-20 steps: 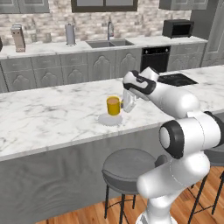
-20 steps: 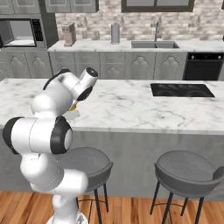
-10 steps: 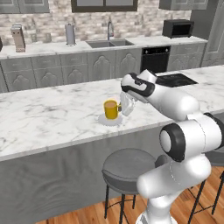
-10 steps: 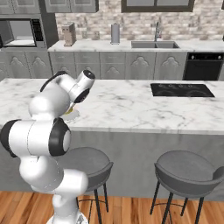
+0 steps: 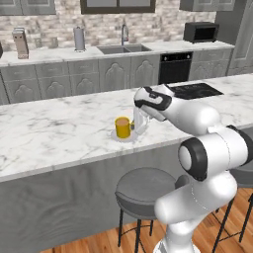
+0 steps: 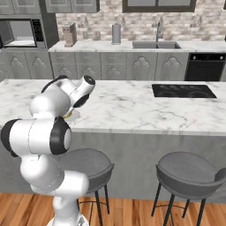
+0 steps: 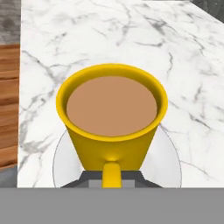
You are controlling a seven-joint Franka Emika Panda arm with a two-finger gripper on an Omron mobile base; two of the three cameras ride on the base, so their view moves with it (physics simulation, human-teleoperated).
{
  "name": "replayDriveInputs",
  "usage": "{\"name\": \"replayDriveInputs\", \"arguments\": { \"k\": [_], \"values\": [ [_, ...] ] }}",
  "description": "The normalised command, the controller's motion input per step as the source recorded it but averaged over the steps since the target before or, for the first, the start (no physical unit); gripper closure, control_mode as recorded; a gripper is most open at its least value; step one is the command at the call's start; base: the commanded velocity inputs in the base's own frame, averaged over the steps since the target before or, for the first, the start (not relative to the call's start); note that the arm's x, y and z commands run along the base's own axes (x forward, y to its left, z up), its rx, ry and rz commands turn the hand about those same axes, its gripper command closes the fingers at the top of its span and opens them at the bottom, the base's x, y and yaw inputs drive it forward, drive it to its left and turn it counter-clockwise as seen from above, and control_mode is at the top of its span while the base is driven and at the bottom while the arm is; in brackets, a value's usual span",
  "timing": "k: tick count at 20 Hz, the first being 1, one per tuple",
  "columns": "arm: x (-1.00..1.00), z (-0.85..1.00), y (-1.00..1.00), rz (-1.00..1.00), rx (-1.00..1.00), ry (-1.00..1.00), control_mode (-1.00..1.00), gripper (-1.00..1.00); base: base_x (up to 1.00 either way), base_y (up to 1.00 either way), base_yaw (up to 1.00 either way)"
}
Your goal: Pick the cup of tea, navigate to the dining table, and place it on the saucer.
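A: Where was the cup of tea (image 5: 122,127)?

B: Upright on the saucer (image 5: 125,137), which lay flat on the dining table (image 5: 54,133) near its front edge. In the hand view the cup of tea (image 7: 112,123) stood centred on the saucer (image 7: 168,161), brown liquid level, handle pointing toward the camera.

A: Gripper (image 5: 139,124) state?

B: It sat just beside the cup on the handle side, at cup height. The finger tips were barely visible at the handle's base in the hand view; I could not tell whether the jaws gripped the handle or stood apart from it.

A: Surroundings?

B: Two round grey stools (image 6: 187,173) stood under the table's edge. A black cooktop (image 6: 183,90) was set into the marble, well apart from the cup.
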Motion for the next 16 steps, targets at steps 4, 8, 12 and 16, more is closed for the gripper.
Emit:
{"name": "replayDriveInputs", "arguments": {
  "k": [4,8,12,16],
  "values": [
    [0.03,-0.16,0.00,0.00,0.00,0.01,-1.00,1.00,0.00,0.00,0.00],
    [0.05,-0.10,0.00,0.00,0.00,0.02,-1.00,1.00,0.00,0.00,0.00],
    [0.22,-0.02,0.00,0.00,0.02,0.04,-1.00,1.00,0.00,0.00,0.00],
    [0.38,0.01,0.00,0.00,0.06,0.01,-1.00,1.00,0.00,0.00,0.00]
  ]
}}
